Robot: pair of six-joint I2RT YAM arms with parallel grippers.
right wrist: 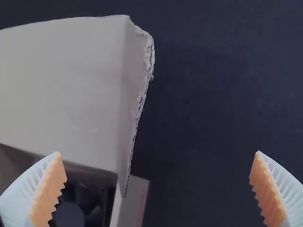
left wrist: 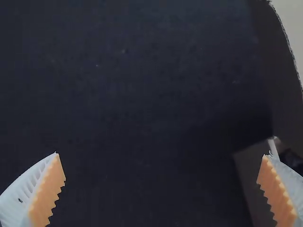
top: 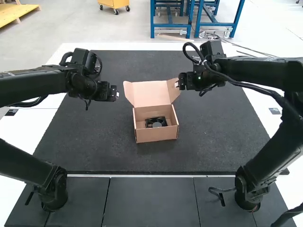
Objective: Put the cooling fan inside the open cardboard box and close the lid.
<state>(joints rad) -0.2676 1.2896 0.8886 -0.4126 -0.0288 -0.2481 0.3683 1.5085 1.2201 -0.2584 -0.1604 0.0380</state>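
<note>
A small cardboard box stands open in the middle of the black mat, its lid raised behind it. The black cooling fan lies inside the box, also seen as the fan in the right wrist view under the lid flap. My left gripper hovers open just left of the lid's left edge; its orange pads are wide apart over bare mat. My right gripper is open at the lid's right corner, holding nothing.
The black mat covers most of the white table. Mat space lies free in front of and on both sides of the box.
</note>
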